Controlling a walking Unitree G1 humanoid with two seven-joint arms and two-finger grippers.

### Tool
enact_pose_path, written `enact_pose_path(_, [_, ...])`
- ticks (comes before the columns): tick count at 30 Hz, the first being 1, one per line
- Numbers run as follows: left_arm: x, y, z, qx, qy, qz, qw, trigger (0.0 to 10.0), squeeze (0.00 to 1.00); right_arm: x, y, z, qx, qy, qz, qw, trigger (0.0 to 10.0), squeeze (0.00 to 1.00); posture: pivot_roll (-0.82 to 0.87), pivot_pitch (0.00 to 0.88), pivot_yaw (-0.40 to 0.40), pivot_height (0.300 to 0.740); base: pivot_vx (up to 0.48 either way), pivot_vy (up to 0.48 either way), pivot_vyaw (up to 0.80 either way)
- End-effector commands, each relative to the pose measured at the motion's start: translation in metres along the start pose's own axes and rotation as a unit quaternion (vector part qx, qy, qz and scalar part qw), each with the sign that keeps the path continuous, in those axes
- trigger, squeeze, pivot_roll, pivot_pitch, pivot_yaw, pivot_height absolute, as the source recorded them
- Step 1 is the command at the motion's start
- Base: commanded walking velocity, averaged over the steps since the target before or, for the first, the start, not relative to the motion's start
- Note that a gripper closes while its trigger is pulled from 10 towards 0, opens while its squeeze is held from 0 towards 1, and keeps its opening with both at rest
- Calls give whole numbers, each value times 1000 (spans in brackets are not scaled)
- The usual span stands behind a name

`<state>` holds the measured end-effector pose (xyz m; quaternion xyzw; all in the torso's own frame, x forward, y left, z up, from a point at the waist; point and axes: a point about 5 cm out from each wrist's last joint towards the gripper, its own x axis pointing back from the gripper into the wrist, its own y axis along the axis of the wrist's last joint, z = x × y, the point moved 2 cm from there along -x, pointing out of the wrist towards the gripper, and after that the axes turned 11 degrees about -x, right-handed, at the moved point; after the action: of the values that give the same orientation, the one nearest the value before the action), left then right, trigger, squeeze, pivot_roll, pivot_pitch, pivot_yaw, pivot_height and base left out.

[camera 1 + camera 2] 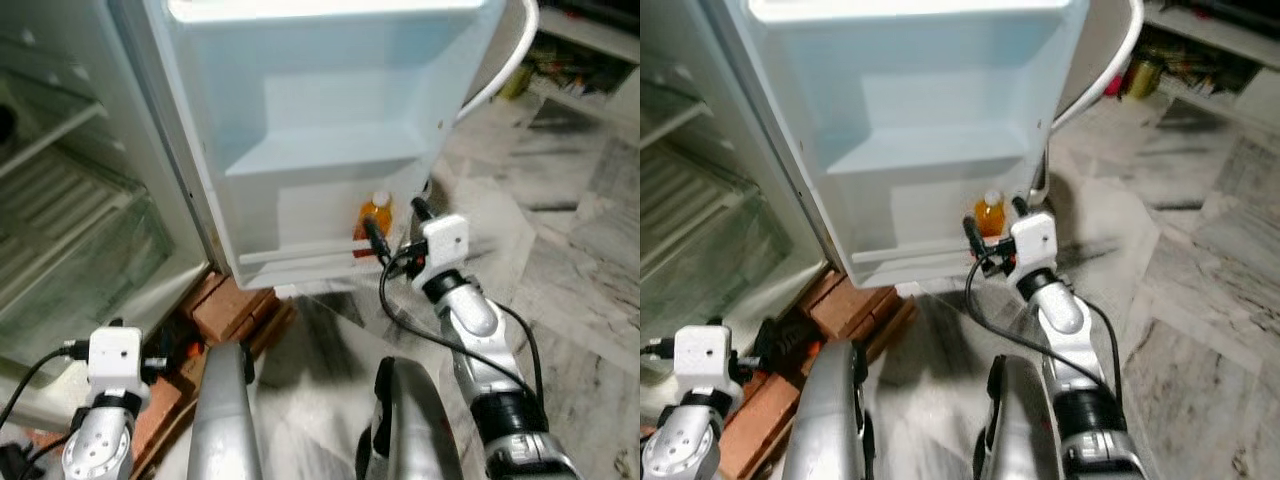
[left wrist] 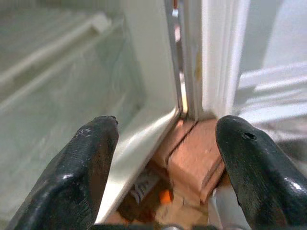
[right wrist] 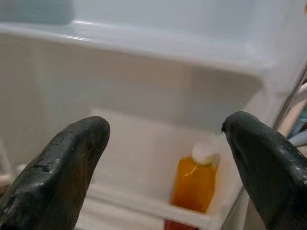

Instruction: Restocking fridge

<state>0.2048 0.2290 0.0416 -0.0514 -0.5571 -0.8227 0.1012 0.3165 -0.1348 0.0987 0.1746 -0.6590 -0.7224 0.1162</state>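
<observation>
Red bricks (image 1: 232,308) lay stacked under the open door's hinge corner, resting on a grey-veined marble floor (image 1: 580,270). A white curved tube (image 1: 505,70) arched past the door's far edge, and a cluttered low shelf (image 1: 590,40) stood beyond it

From the head, your two eye views look forward and down at the open fridge door (image 1: 330,130), the marble floor (image 1: 570,250) and both arms, covering nearly the same scene. Your right wrist view sits close to the door's bottom shelf, facing the bottle (image 3: 194,184) that the eye views share. Your left wrist view looks low at the bricks (image 2: 192,160) under the door's hinge edge.
</observation>
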Motion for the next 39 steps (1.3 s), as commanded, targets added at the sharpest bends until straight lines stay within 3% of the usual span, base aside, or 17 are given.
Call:
enact_pose_path(1, [-4, 3, -7, -10, -4, -11, 1000, 10000, 0, 0, 3, 4, -4, -4, -9, 1000, 10000, 0, 197, 0, -26, 582, 0, 0, 0])
enact_pose_path(7, [-13, 15, -14, -6, 1, -43, 999, 10000, 0, 4, -4, 4, 0, -50, -7, 999, 10000, 0, 203, 0, -44, 611, 0, 0, 0])
enact_pose_path(10, [-15, 14, -19, 7, 13, -36, 999, 10000, 0, 21, -16, -7, -4, -106, 18, 994, 10000, 0, 185, 0, -46, 631, 0, 0, 0])
enact_pose_path(16, [-13, 11, -30, 8, -2, -35, 999, 10000, 0, 27, -21, -7, 2, -97, 32, 995, 10000, 0, 175, 0, -58, 661, 0, 0, 0])
enact_pose_path(23, [-11, 5, -30, 8, 2, -27, 1000, 10000, 0, 25, -21, -17, 2, -123, 39, 992, 10000, 0, 176, 0, -64, 701, 0, 0, 0])
enact_pose_path(27, [-17, 7, -29, -2, 6, -33, 999, 10000, 0, 24, -21, -18, -1, -127, 41, 991, 10000, 0, 170, 0, -67, 736, 0, 0, 0])
enact_pose_path(39, [-23, 8, -32, -11, 6, -35, 999, 10000, 0, 29, -29, -27, -19, -147, 65, 987, 10000, 0, 156, 0, -69, 740, 0, 0, 0])
